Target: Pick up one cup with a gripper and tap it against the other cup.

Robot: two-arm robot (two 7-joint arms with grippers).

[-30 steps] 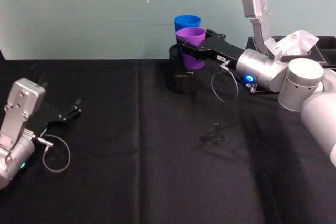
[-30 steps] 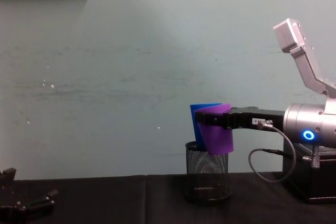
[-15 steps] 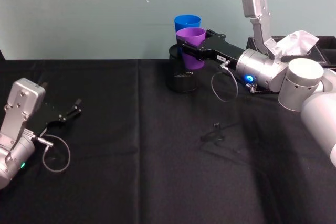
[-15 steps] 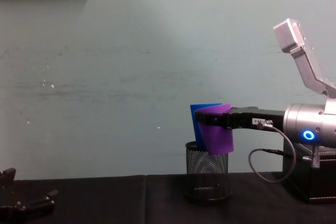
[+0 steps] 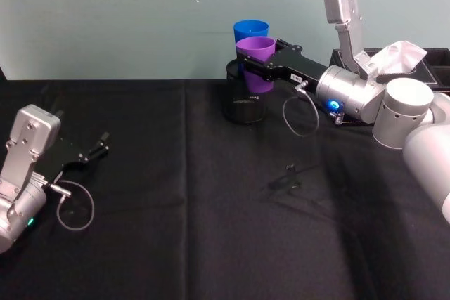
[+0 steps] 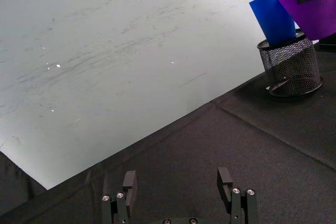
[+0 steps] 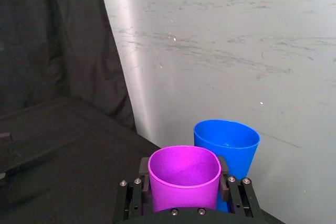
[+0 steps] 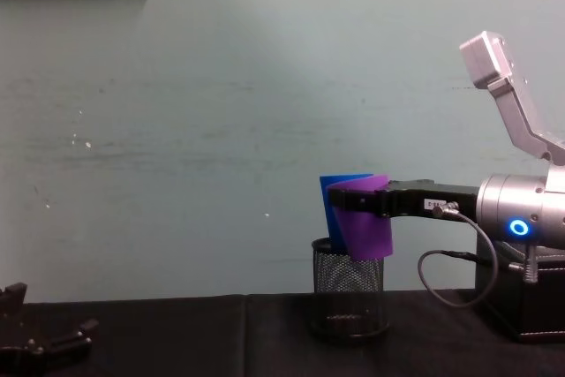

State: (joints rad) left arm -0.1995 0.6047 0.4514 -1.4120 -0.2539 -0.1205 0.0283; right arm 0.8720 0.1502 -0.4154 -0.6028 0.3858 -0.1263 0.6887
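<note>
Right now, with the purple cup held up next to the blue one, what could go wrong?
1. The blue cup stands loose in the wire-mesh pen holder; a firm tap could tip it or shove the holder.
2. The right gripper pinches the purple cup by its smooth, tapered wall; the knock might make it slip or twist.
The left gripper hangs open above the table, far left, unable to steady anything.

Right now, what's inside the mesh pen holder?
The blue cup stands in the mesh pen holder, base below the rim. The purple cup, clamped in the right gripper, hangs in front, covering part of the rim; the holder's floor is hidden. Left gripper hangs idle, far left.
</note>
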